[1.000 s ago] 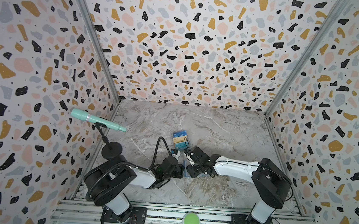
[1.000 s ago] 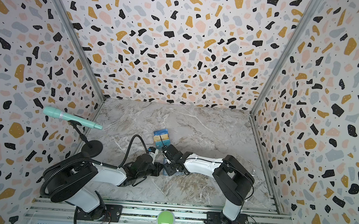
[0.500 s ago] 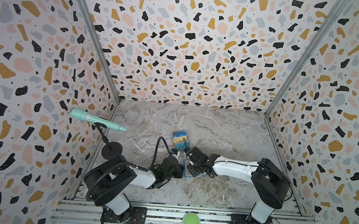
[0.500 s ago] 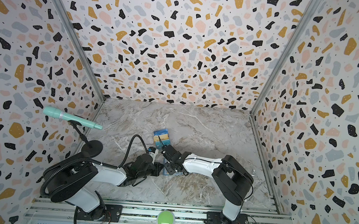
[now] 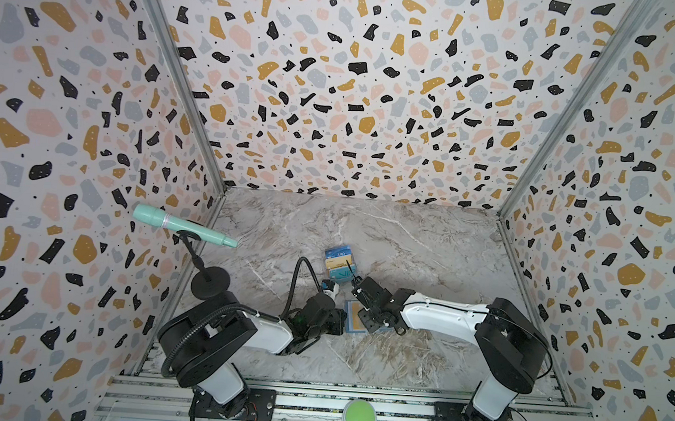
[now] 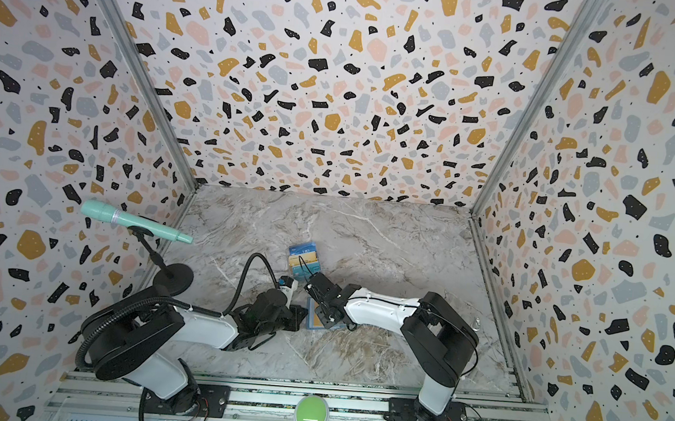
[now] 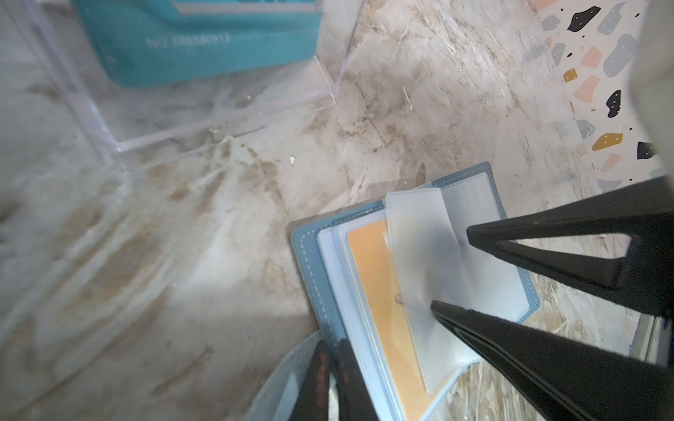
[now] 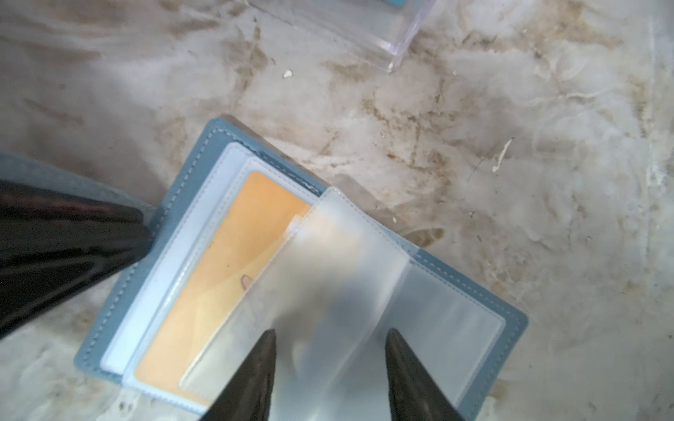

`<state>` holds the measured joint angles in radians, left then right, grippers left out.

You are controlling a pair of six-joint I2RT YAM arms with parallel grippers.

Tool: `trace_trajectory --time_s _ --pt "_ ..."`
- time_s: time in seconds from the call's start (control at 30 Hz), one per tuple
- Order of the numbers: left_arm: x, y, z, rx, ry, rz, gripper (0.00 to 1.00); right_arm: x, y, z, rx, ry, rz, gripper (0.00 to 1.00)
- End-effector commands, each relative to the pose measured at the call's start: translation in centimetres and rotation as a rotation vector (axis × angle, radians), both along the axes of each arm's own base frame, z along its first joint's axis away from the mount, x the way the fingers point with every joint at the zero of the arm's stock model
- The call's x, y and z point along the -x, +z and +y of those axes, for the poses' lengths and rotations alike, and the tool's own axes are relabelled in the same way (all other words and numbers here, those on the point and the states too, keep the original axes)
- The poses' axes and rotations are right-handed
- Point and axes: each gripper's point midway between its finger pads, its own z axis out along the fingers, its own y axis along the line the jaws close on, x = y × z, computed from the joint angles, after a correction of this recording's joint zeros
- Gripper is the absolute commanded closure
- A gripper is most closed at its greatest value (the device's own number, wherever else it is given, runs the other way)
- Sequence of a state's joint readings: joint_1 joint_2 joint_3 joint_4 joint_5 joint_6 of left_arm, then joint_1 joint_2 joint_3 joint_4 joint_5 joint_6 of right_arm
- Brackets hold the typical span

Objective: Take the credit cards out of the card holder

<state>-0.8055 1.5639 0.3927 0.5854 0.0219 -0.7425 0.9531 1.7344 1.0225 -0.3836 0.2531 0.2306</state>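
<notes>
Dusty-blue stitched card holder (image 8: pixel 182 204) lying open on marble table (image 8: pixel 510 182), between both arms; tan-gold credit card (image 8: pixel 204 291) inside frosted clear sleeve (image 8: pixel 328 291). Left gripper (image 7: pixel 330 379) clamped on cover edge; right gripper (image 8: pixel 330 364) parted astride sleeve.

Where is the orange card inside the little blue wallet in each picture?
Top views: the tan-orange plastic card is a small patch in the open dusty-blue leather-like wallet, between the two arms.
Left wrist view: bottom middle, partly under a frosted clear sleeve.
Right wrist view: left of centre, again partly under the sleeve.
Shared landmark: the clear acrylic stand.
</notes>
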Motion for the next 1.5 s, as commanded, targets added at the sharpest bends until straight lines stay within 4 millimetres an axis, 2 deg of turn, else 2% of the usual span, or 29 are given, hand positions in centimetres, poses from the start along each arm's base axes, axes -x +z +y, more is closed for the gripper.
trace_trajectory --time_s 0.0,0.17,0.33,0.5,0.6,0.73,0.83,1.03,1.2,1.47 --pt "0.9 -2.2 1.1 -0.068 -0.012 0.051 0.90 0.2 0.6 -1.2 0.045 -0.015 0.009 0.53" --pt "0.9 -2.1 0.9 -0.066 -0.022 0.048 0.90 0.6 0.6 -0.9 0.029 0.011 0.018 0.61" --pt "0.9 -2.1 0.9 -0.064 -0.024 0.046 0.90 1.0 1.2 0.0 -0.023 0.039 0.023 0.64" --pt "0.8 -2.2 0.9 -0.062 -0.026 0.048 0.90 1.0 1.6 0.8 -0.055 0.060 0.011 0.74" --pt "0.9 -2.4 0.9 -0.062 -0.028 0.052 0.90 1.3 1.8 1.7 -0.101 0.090 0.011 0.75" --pt "0.9 -2.5 0.9 -0.061 -0.030 0.056 0.90 1.3 1.7 1.9 -0.114 0.089 0.006 0.77" --pt "1.0 -2.7 1.0 -0.061 -0.030 0.057 0.90 1.0 2.4 2.0 -0.121 0.084 -0.011 0.77" --pt "0.9 -2.8 1.1 -0.059 -0.023 0.060 0.90 2.2 3.7 4.3 -0.250 0.152 0.036 0.70" --pt "1.0 -2.9 1.3 -0.060 -0.021 0.063 0.90 3.0 2.5 4.7 -0.261 0.177 0.068 0.62" --pt "1.0 -2.8 1.5 -0.057 -0.013 0.064 0.91 3.6 0.7 4.6 -0.243 0.193 0.100 0.56"
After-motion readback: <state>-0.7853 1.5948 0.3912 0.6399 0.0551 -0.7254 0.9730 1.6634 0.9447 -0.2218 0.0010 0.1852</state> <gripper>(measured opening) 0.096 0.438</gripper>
